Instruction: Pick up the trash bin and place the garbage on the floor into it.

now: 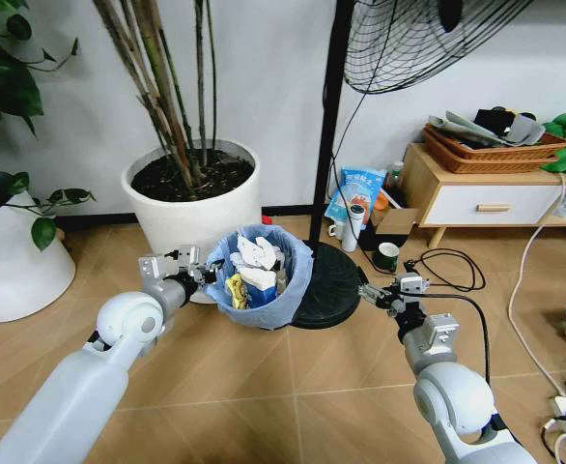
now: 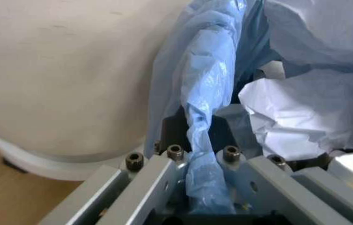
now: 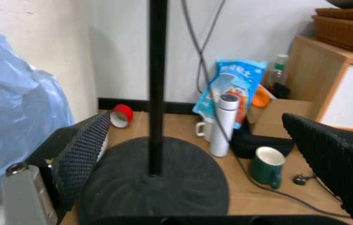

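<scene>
Crinkly plastic-lined trash bin (image 1: 264, 280)

blue snack bag (image 3: 236, 86) with white printed characters, too blurred to read

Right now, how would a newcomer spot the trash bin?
Start at the large white plant pot by the wall. Right in front stands the small round bin with a crinkly light blue plastic bag, its rim clamped by the left claw. Unlike the pots, it holds crumpled paper.
</scene>
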Controlling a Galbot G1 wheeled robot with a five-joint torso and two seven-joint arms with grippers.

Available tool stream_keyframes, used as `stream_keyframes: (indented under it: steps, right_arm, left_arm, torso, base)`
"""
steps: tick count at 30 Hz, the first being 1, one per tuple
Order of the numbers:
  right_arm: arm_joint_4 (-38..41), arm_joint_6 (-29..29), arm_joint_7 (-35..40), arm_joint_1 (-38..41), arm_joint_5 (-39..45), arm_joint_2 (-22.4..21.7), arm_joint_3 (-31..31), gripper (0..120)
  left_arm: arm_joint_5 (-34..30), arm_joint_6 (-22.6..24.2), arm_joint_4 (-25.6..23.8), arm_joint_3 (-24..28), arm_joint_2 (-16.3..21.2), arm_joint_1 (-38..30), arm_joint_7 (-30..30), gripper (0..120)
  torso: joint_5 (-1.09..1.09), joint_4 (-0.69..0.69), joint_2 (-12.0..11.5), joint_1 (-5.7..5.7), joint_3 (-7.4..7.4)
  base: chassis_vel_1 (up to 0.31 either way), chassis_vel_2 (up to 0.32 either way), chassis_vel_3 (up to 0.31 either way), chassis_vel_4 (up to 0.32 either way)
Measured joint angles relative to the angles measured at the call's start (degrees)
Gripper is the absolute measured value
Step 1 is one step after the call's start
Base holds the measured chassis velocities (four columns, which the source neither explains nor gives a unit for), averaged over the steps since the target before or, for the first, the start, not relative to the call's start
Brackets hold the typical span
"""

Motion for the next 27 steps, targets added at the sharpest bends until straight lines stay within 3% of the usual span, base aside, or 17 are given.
stream_keyframes:
  steps: [27]
  right_arm:
    - [-1.1, 0.9, -0.8, 0.2, -1.2, 0.2, -1.2, 100]
  left_arm:
    - [0.2, -0.2, 0.7, 0.1, -0.6, -0.2, 0.2, 0]
  torso:
    - [0.02, 0.01, 0.0, 0.01, 0.00]
  base:
    - [0.199, 0.201, -0.196, -0.200]
